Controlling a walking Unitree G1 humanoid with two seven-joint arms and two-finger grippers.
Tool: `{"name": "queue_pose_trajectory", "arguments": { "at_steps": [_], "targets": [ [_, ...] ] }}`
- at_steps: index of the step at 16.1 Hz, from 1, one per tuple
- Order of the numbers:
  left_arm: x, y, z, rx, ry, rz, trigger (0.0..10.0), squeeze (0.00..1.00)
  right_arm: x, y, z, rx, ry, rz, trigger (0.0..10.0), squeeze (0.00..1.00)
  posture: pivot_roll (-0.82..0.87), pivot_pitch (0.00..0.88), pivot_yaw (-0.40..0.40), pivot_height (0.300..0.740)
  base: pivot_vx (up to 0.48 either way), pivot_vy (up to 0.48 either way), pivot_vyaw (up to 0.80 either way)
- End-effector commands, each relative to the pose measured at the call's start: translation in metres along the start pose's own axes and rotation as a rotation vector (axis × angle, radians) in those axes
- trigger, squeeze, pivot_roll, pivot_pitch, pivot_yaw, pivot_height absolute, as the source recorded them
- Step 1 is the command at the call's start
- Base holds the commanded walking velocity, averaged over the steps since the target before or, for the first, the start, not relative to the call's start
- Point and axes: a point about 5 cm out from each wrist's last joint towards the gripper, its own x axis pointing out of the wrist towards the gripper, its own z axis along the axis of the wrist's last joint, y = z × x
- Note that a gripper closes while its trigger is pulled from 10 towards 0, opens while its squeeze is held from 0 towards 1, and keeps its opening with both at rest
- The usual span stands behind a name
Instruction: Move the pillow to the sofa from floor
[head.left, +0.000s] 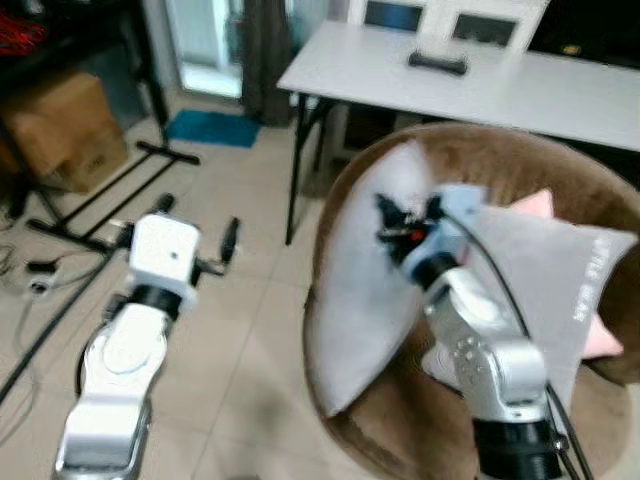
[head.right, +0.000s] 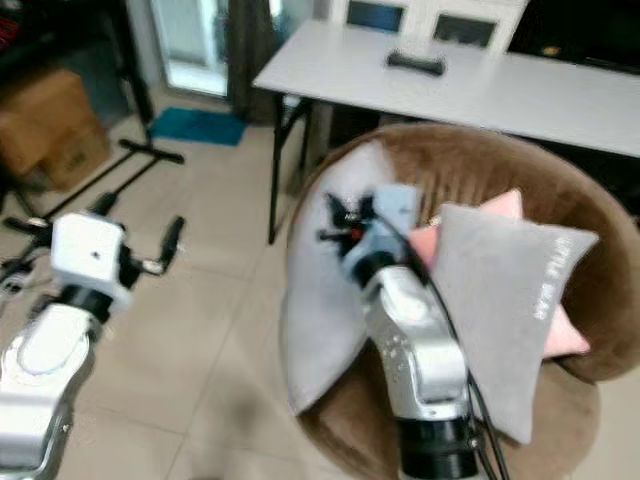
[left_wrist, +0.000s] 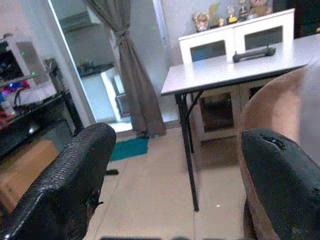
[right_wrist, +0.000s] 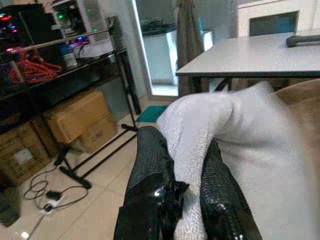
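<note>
- The right gripper (right_wrist: 185, 200) pinches a fold of the soft, nubbly white pillow (head.left: 365, 290) between its textured black fingers (right_wrist: 150, 180).
- That pillow stands on edge against the left rim of the round brown plush sofa (head.left: 520, 160).
- A grey square cushion (head.left: 545, 290) leans beside it, over a pink one (head.left: 535, 205).
- The left gripper (left_wrist: 175, 180) hangs spread over the tiled floor (head.left: 240, 350).

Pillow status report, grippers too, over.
Right gripper shut on white pillow, propped against brown sofa. Left gripper open, over floor. Grey cushion already on seat.
</note>
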Motion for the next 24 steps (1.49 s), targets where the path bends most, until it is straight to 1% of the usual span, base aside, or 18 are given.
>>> {"name": "queue_pose_trajectory", "arguments": {
  "at_steps": [1, 5, 9, 13, 15, 17, 18, 19, 20, 22, 23, 24],
  "targets": [
    [0.002, -0.007, 0.003, -0.009, -0.013, -0.031, 10.0, 0.00, 0.001, -0.006, 0.015, -0.025, -0.070, -0.017, 10.0, 0.00, 0.13, 0.000, -0.040, 0.740, 0.289, 0.000, 0.00],
    [0.002, -0.007, 0.003, -0.008, -0.011, -0.037, 10.0, 0.00, 0.003, -0.006, 0.015, -0.031, -0.067, -0.026, 10.0, 0.00, 0.13, 0.000, -0.040, 0.740, 0.288, 0.000, 0.00],
    [0.001, -0.007, 0.002, -0.006, -0.005, -0.050, 10.0, 0.00, 0.005, -0.007, 0.013, -0.021, -0.050, -0.042, 10.0, 0.00, 0.13, 0.000, -0.038, 0.740, 0.285, 0.000, -0.71],
    [0.001, -0.010, 0.001, -0.005, 0.003, -0.079, 10.0, 0.00, 0.006, -0.009, 0.013, -0.031, -0.049, -0.053, 10.0, 0.00, 0.13, 0.000, -0.030, 0.740, 0.275, 0.000, 0.00],
    [0.001, -0.010, -0.001, 0.001, 0.015, -0.086, 10.0, 0.00, 0.007, -0.008, 0.012, -0.025, -0.043, -0.042, 10.0, 0.00, 0.13, 0.000, -0.026, 0.740, 0.000, 0.000, 0.00],
    [0.001, -0.011, -0.005, 0.022, 0.041, -0.119, 10.0, 0.00, 0.011, -0.006, 0.009, -0.029, -0.028, -0.016, 10.0, 0.00, 0.13, 0.000, -0.020, 0.740, 0.000, 0.000, 0.00],
    [0.000, -0.013, -0.007, 0.025, 0.054, -0.152, 10.0, 0.00, 0.015, -0.006, 0.007, -0.033, -0.021, -0.012, 10.0, 0.00, 0.13, 0.000, -0.017, 0.740, 0.000, 0.000, 0.00],
    [-0.002, -0.014, -0.010, 0.027, 0.079, -0.231, 10.0, 0.00, 0.025, -0.007, 0.005, -0.039, -0.010, -0.018, 10.0, 0.00, 0.13, 0.000, -0.016, 0.740, 0.000, 0.000, 0.00],
    [-0.003, -0.015, -0.011, 0.026, 0.083, -0.249, 10.0, 0.00, 0.028, -0.008, 0.005, -0.040, -0.007, -0.024, 10.0, 0.00, 0.13, 0.000, -0.016, 0.740, 0.000, 0.000, 0.00],
    [-0.009, -0.018, -0.015, 0.027, 0.127, -0.400, 10.0, 0.00, 0.051, -0.027, 0.000, -0.045, 0.025, -0.093, 10.0, 0.00, 0.14, 0.000, -0.019, 0.740, 0.000, 0.000, 0.00],
    [-0.010, -0.018, -0.017, 0.029, 0.139, -0.427, 10.0, 0.00, 0.056, -0.031, -0.001, -0.040, 0.031, -0.106, 10.0, 0.00, 0.15, 0.000, -0.024, 0.740, 0.000, 0.000, 0.00],
    [-0.012, -0.019, -0.018, 0.029, 0.160, -0.464, 10.0, 0.00, 0.064, -0.040, -0.002, -0.030, 0.048, -0.136, 10.0, 0.00, 0.15, 0.000, -0.024, 0.740, 0.000, 0.000, 0.00]
  ]
}}
